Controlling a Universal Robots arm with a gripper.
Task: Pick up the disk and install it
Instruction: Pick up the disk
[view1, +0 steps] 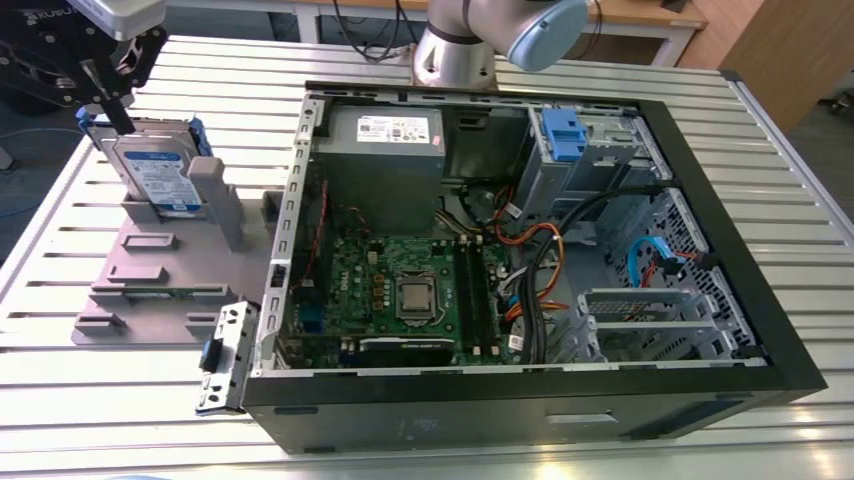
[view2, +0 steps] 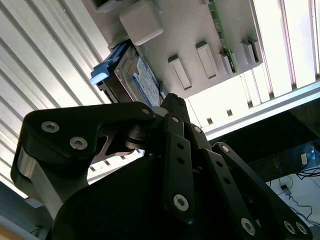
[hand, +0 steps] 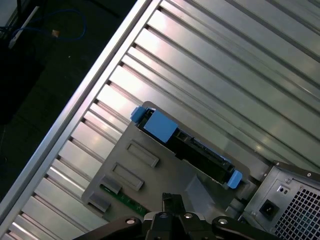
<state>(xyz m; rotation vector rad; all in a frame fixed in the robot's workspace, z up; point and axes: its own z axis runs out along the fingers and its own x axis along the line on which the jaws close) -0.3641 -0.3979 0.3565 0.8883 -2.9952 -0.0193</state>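
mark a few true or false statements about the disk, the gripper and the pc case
1. The disk stands upright in the grey holder on the table. True.
2. The disk is mounted inside the computer case. False: it sits outside the case, towards the exterior view's left.
3. The computer case is open, with its motherboard exposed. True.
4. The gripper hangs over the motherboard. False: it is at the top of the disk.

Hand at upright disk (blue-railed)
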